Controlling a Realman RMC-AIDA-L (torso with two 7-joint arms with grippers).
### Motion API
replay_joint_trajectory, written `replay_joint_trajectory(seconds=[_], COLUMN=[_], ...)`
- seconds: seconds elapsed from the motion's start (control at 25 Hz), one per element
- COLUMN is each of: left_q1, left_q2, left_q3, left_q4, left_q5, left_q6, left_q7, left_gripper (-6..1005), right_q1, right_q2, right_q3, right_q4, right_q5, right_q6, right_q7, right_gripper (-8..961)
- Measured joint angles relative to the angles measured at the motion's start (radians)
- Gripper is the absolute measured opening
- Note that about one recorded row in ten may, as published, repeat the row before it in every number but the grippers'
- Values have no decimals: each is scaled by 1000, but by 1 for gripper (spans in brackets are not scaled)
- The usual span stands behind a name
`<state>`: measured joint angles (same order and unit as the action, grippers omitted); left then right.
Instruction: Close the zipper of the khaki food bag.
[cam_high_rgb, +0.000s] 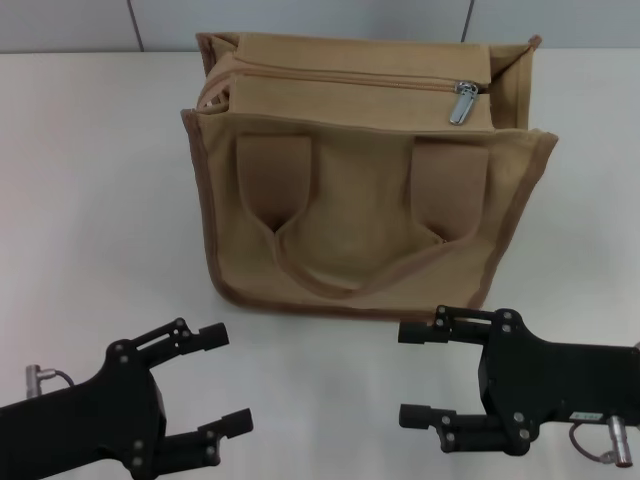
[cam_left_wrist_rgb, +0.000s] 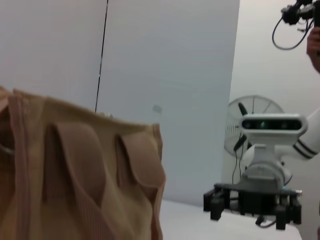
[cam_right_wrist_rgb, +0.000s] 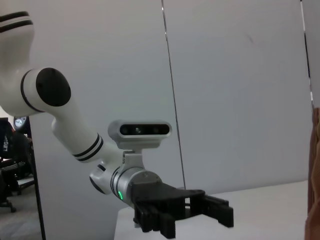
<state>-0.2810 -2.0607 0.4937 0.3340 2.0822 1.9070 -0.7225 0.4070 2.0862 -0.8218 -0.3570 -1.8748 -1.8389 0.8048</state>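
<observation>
The black left gripper (cam_high_rgb: 218, 380) hovers with fingers wide apart over the white surface (cam_high_rgb: 90, 200). The boxy khaki canvas food bag (cam_high_rgb: 365, 180) stands upright behind both grippers, the silver pull of its tan zipper (cam_high_rgb: 462, 100) lying near the right end. The black right gripper (cam_high_rgb: 415, 372) is also wide.

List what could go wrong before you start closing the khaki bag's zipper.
1. The pull tab is small and lies flat on the zipper; the open right gripper could miss it.
2. Nothing holds the khaki food bag; with the left gripper also open near the table's front, pulling may drag or tip it.
</observation>
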Motion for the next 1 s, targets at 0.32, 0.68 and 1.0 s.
replay_joint_trajectory(seconds=[0.32, 0.68, 1.0], left_q1=[-5, -13, -26], left_q2=[-7, -10, -12], left_q3=[23, 39, 39], left_q4=[-7, -12, -27], left_q5=[0, -1, -1], left_q6=[-34, -49, -74], left_q7=[7, 8, 9], left_gripper=[824, 824, 824], right_q1=[-17, -20, -19], right_q2=[-1, -1, -2], right_q3=[8, 5, 10], right_q4=[0, -4, -1], right_q5=[0, -1, 2], right_q6=[-3, -1, 4], right_q7=[-6, -7, -7], right_gripper=[716, 716, 716])
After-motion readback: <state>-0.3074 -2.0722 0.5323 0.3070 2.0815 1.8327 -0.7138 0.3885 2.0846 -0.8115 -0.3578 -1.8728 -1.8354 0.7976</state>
